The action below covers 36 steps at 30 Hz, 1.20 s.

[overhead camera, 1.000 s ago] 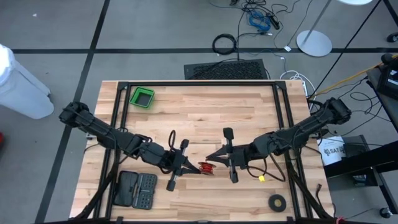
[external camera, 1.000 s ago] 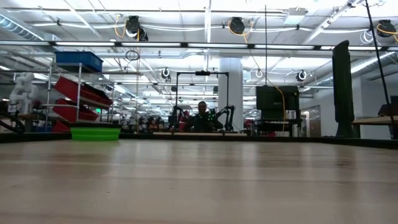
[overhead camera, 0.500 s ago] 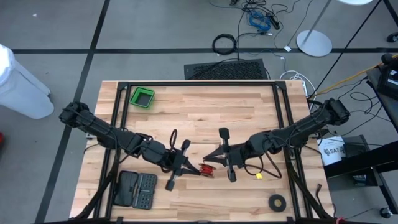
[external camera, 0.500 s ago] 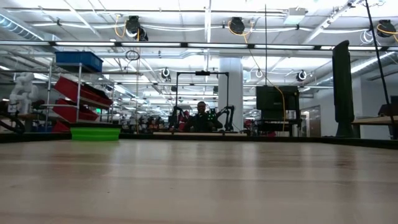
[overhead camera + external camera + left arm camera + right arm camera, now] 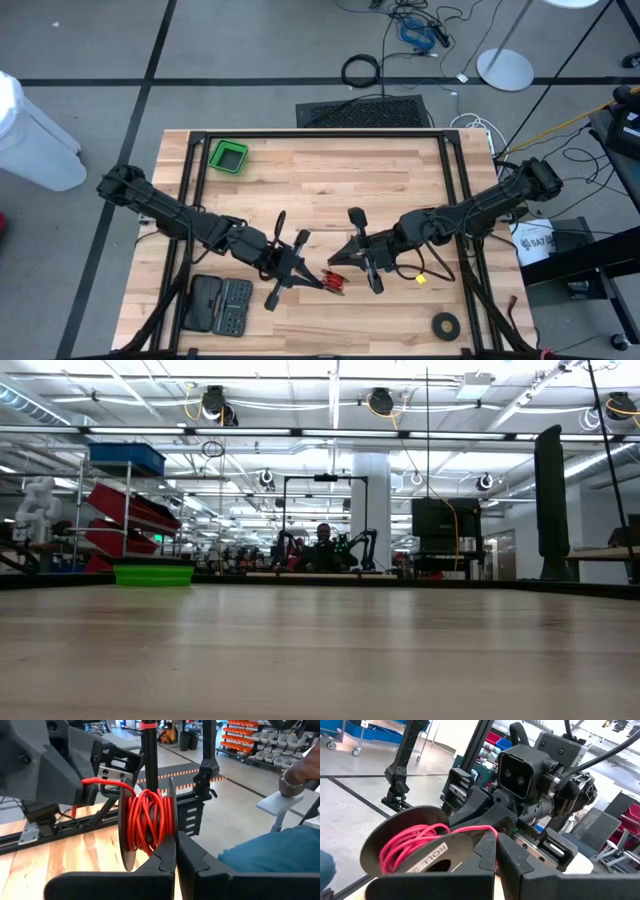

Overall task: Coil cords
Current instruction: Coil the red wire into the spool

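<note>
The cord [image 5: 148, 822] is thin and red, wound on a small black spool [image 5: 334, 284] with two disc flanges. The spool hangs above the table's near middle, between my two grippers. My left gripper [image 5: 318, 281] comes from the left and is shut on the spool. My right gripper [image 5: 338, 266] comes from the right and is shut on a loose strand [image 5: 470, 828] that leaves the winding. The low view shows neither gripper nor the spool. My left gripper pinches the rim of one flange [image 5: 172, 827] between its two fingers, which come nearly level from the table's left. The spool stands on edge beyond the fingertips, clear of the table. My right gripper pinches the red strand [image 5: 489, 831] where it leaves the winding, coming level from the table's right. The strand runs short and fairly straight from spool to fingers.
A green bin [image 5: 228, 156] stands at the table's far left and a black tool case [image 5: 221, 305] at the near left. A black tape ring [image 5: 446, 324] lies near right, and a small yellow tag is on my right arm's cable. A person's blue sleeve [image 5: 280, 852] shows beyond the table.
Both wrists have turned a little. My right gripper has swung slightly toward the table's left. The spool has drifted a little toward the near edge, still held between the two grippers.
</note>
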Available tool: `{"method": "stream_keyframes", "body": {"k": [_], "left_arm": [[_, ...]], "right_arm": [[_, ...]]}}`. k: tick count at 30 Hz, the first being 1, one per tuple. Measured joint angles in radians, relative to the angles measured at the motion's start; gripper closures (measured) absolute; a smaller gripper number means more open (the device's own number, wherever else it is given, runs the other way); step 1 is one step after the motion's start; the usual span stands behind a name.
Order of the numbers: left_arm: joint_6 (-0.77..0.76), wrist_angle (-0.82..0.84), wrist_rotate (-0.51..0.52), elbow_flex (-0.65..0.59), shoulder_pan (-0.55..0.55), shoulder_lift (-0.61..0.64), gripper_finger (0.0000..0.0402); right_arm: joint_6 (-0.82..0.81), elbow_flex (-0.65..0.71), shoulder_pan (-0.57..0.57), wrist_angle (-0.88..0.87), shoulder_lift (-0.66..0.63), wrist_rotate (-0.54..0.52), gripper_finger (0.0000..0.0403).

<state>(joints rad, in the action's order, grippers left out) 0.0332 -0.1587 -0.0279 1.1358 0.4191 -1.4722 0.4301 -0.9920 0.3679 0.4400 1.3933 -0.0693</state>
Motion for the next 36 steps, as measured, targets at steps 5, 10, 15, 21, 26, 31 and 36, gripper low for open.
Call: {"method": "stream_keyframes", "body": {"k": [5, 10, 15, 21, 26, 31, 36], "left_arm": [[0.015, -0.023, -0.007, 0.0, -0.006, -0.017, 0.0401], [0.026, -0.057, -0.047, 0.0, -0.025, -0.029, 0.0401], [0.028, -0.074, -0.064, 0.0, -0.034, -0.04, 0.0401], [0.03, -0.126, -0.103, 0.0, -0.039, -0.055, 0.0401], [0.056, -0.155, -0.12, 0.0, -0.039, -0.062, 0.0401], [0.082, -0.207, -0.09, -0.001, -0.039, -0.062, 0.0401], [0.112, -0.242, -0.05, -0.001, -0.038, -0.062, 0.0401]], "right_arm": [[-0.039, 0.0, 0.0, 0.0, 0.0, 0.022, 0.0403], [-0.108, 0.0, -0.004, -0.001, 0.0, 0.017, 0.0403], [-0.14, 0.0, -0.012, -0.008, 0.0, 0.024, 0.0403], [-0.098, 0.0, -0.012, -0.026, 0.0, 0.026, 0.0403], [-0.082, 0.0, -0.012, -0.032, 0.0, 0.026, 0.0403], [-0.127, -0.003, -0.015, -0.046, 0.0, 0.024, 0.0403], [-0.173, -0.003, -0.015, -0.056, -0.001, 0.019, 0.0402]]}}
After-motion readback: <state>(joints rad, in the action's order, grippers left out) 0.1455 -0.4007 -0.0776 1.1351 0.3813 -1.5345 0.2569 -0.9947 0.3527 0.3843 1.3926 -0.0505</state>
